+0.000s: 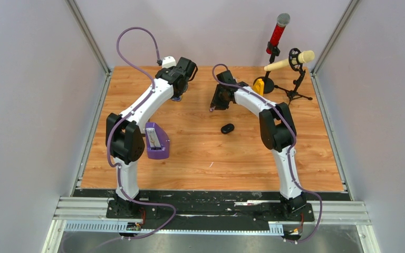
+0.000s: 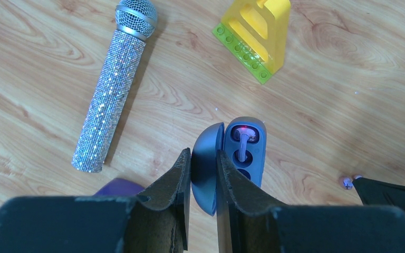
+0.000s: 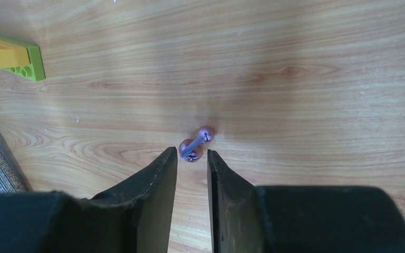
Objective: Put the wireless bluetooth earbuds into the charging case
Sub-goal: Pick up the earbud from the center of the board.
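Observation:
In the left wrist view my left gripper (image 2: 203, 153) is shut on the upright lid of an open blue charging case (image 2: 250, 153) held up above the wooden table. One purple earbud (image 2: 244, 138) sits in the case's far slot under a red light. The slot nearer me looks empty. A second purple earbud (image 3: 204, 135) lies on the table just past the fingertips of my right gripper (image 3: 192, 151), which is open and empty, its jaws a narrow gap apart. That earbud also shows at the right edge of the left wrist view (image 2: 348, 182). From above, the left gripper (image 1: 182, 79) and right gripper (image 1: 221, 99) are close together at the far middle.
A black pebble-shaped case (image 1: 227, 128) lies mid-table. A purple box (image 1: 156, 141) stands by the left arm. A glitter microphone (image 2: 113, 84) and a yellow block with a green base (image 2: 253, 37) lie beyond the case. Two microphones on stands (image 1: 290, 60) are at the back right.

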